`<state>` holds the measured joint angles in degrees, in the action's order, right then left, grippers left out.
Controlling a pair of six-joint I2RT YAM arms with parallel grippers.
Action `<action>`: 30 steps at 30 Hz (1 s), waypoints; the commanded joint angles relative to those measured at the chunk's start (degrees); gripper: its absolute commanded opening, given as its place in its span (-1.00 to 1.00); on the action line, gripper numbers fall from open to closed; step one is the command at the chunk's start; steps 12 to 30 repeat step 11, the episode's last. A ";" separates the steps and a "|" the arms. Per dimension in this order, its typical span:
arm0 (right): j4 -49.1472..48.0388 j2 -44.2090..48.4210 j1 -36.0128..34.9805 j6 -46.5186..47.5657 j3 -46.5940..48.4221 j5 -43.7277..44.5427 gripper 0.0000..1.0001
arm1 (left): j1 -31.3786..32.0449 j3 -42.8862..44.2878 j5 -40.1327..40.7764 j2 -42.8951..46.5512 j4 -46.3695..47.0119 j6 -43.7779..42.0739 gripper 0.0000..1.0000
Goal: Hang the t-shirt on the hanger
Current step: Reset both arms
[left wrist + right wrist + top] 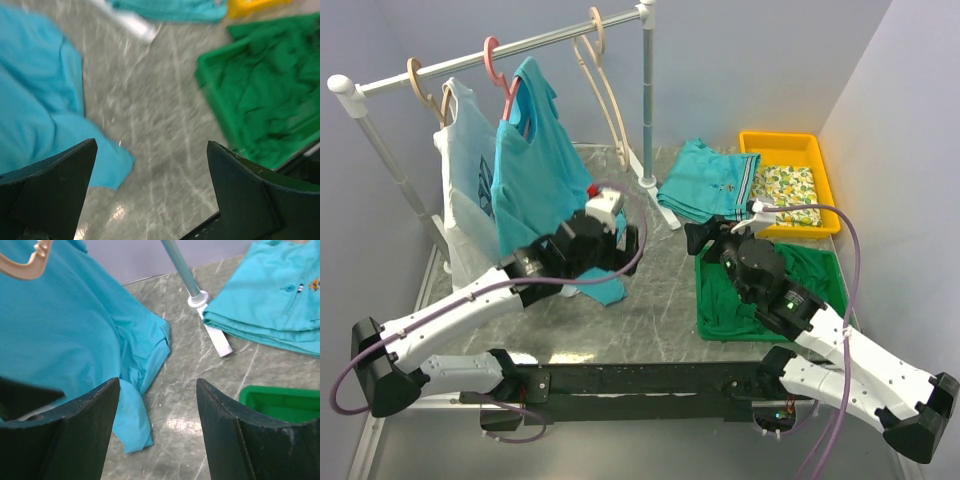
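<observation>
The turquoise t-shirt [535,170] hangs on the pink hanger [493,57], whose hook sits on the rack's rail. The shirt's lower end trails onto the table. My left gripper [623,240] hovers just right of the shirt with its jaws wide apart and nothing between them. In the left wrist view, my left gripper [150,185] is over bare table and the t-shirt [35,100] lies off to the left. My right gripper [705,238] is open and empty near the table's middle. In the right wrist view, my right gripper [157,425] faces the t-shirt [65,330].
A white top [460,150] hangs left of the t-shirt, and beige hangers [600,60] are on the rail. The rack's post [647,110] stands mid-table. A folded teal garment [710,185], a yellow tray [778,138] and a green tray [720,320] of green cloth are at the right.
</observation>
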<state>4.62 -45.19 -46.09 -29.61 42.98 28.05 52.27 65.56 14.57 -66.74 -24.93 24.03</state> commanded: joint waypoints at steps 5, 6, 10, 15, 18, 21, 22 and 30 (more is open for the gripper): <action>0.47 1.16 0.29 -4.05 -2.72 4.73 0.44 | 0.46 -16.94 7.67 8.47 17.54 11.48 0.93; 0.91 1.24 0.21 -4.40 -3.08 5.08 0.44 | 0.46 -17.30 7.84 8.38 17.98 11.56 0.93; 3.10 1.68 0.29 -7.22 -4.66 5.61 0.47 | 0.46 -17.13 7.67 6.37 17.81 11.65 0.93; 3.72 1.77 0.21 -7.74 -4.75 5.78 0.48 | 0.46 -17.22 6.97 6.19 18.07 11.56 0.93; 3.72 1.77 0.21 -7.74 -4.75 5.78 0.48 | 0.46 -17.22 6.97 6.19 18.07 11.56 0.93; 3.72 1.77 0.21 -7.74 -4.75 5.78 0.48 | 0.46 -17.22 6.97 6.19 18.07 11.56 0.93; 3.72 1.77 0.21 -7.74 -4.75 5.78 0.48 | 0.46 -17.22 6.97 6.19 18.07 11.56 0.93; 3.72 1.77 0.21 -7.74 -4.75 5.78 0.48 | 0.46 -17.22 6.97 6.19 18.07 11.56 0.93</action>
